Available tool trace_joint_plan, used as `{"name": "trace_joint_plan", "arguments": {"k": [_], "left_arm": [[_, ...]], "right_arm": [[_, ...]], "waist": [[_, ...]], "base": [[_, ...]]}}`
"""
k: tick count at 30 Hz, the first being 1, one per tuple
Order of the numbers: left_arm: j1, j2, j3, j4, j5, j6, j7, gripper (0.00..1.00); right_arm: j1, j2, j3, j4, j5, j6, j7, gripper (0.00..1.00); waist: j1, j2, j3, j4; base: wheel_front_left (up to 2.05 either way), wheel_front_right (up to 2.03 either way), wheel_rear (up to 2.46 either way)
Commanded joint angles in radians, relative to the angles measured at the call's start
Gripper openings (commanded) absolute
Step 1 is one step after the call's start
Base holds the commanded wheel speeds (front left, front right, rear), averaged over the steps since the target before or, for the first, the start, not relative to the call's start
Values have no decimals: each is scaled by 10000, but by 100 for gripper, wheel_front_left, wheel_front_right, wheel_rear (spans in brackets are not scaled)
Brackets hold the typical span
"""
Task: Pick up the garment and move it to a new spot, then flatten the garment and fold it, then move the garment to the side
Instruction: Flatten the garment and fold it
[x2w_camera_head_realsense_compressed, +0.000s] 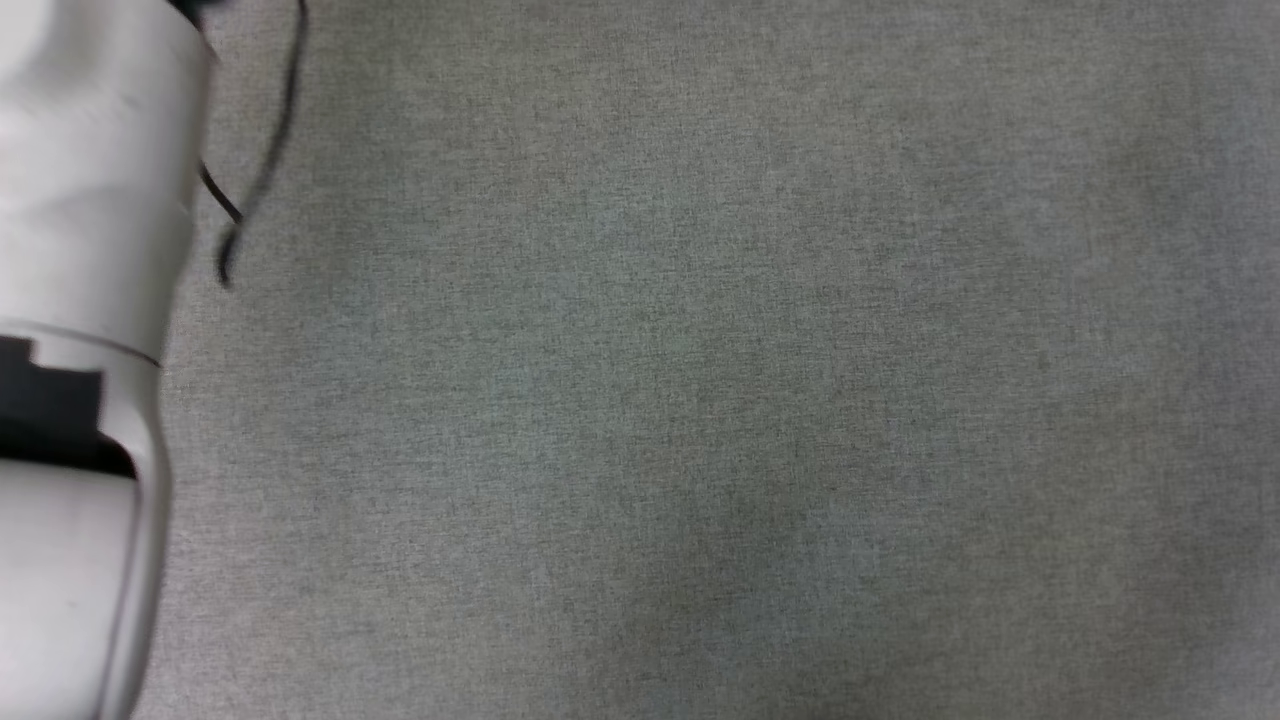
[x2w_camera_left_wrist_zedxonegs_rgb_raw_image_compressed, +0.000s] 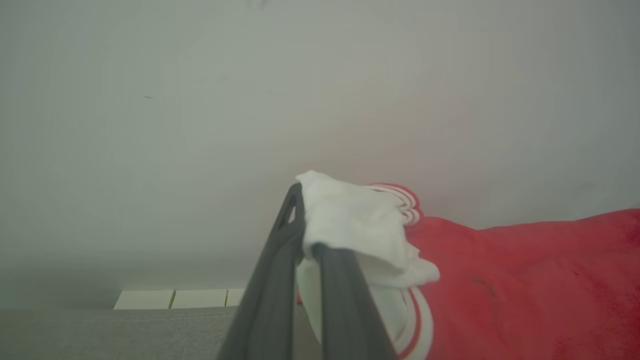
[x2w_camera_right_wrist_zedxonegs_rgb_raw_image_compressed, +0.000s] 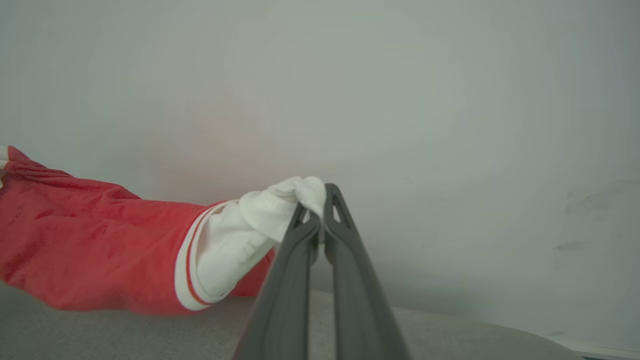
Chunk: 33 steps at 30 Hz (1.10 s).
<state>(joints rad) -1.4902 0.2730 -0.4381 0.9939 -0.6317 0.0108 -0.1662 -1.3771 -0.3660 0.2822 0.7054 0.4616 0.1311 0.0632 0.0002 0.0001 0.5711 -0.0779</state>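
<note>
1. The garment (x2w_camera_left_wrist_zedxonegs_rgb_raw_image_compressed: 525, 280) is up off the table, gripped at both white sleeves. Its red body runs sideways away from each gripper, toward the edge of each wrist view.
2. In the left wrist view a bunched white sleeve (x2w_camera_left_wrist_zedxonegs_rgb_raw_image_compressed: 355, 225) sits at the fingertips. Red-and-white stripe trim (x2w_camera_left_wrist_zedxonegs_rgb_raw_image_compressed: 406, 200) shows just behind it, and the red cloth spreads off to the right edge.
3. In the right wrist view the garment (x2w_camera_right_wrist_zedxonegs_rgb_raw_image_compressed: 90, 240) comes in from the left. Its red body ends at a striped band (x2w_camera_right_wrist_zedxonegs_rgb_raw_image_compressed: 187, 272), and beyond that the other white sleeve (x2w_camera_right_wrist_zedxonegs_rgb_raw_image_compressed: 240, 240) narrows into the fingertips.
4. The left gripper (x2w_camera_left_wrist_zedxonegs_rgb_raw_image_compressed: 306, 220) is pinched narrow on its sleeve. White cloth wraps over the tip of one dark finger.
5. The right gripper (x2w_camera_right_wrist_zedxonegs_rgb_raw_image_compressed: 317, 205) is clamped tight on a small wad of white sleeve, its two fingers pressed together near the tips.
6. Whether the lowest red fold touches the grey surface (x2w_camera_right_wrist_zedxonegs_rgb_raw_image_compressed: 450, 335) beneath it, I cannot tell.
7. A plain pale wall (x2w_camera_right_wrist_zedxonegs_rgb_raw_image_compressed: 400, 100) stands behind the garment in both wrist views.
8. In the left wrist view a row of cream blocks (x2w_camera_left_wrist_zedxonegs_rgb_raw_image_compressed: 170, 299) lies beyond the grey surface's far edge; what they are I cannot tell.
9. The head view looks down on grey woven table cloth (x2w_camera_head_realsense_compressed: 700, 400). A pale forearm (x2w_camera_head_realsense_compressed: 80, 200) runs along the left edge, with a dark cable (x2w_camera_head_realsense_compressed: 275, 150) looping beside it.
</note>
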Motion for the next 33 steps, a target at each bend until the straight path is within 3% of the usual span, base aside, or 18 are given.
{"name": "trace_joint_plan", "arguments": {"k": [1,11,16,20,28,32,33], "left_arm": [[336,-82,50,235,-100,-90,-60,0],[2819,-556,439,1348,-916,-676,-711,0],[4432,-556,642,1121,-1165,-991,-941,0],[5821,-459,755,546,-1170,-967,-992,0],[9060,-76,1072,-2213,-1041,-268,-999,0],[10990,237,1077,-4171,-1177,377,-591,0],[12028,465,1180,-5315,-1289,804,-322,0]], "right_arm": [[280,75,62,219,230,-7,-108,0],[2930,90,980,800,1450,-7,-929,0],[4813,-131,1313,263,1900,-7,-1297,0],[6351,-326,1330,-512,2074,-7,-1435,0],[9598,-425,77,-2510,1580,-7,-991,0],[11438,-85,-997,-3734,967,-7,-285,0],[12376,239,-1592,-4419,639,-7,104,0]], "waist": [[-2,-1,5,39],[-2,-1,-1211,243],[-2,-1,-2485,276],[-2,-1,-3404,245],[-2,-1,-4680,230],[-2,-1,-5127,252],[-2,-1,-5294,258]], "base": [[0,0,0],[0,0,0],[0,0,0],[0,0,0],[0,0,0],[0,0,0],[0,0,0]]}}
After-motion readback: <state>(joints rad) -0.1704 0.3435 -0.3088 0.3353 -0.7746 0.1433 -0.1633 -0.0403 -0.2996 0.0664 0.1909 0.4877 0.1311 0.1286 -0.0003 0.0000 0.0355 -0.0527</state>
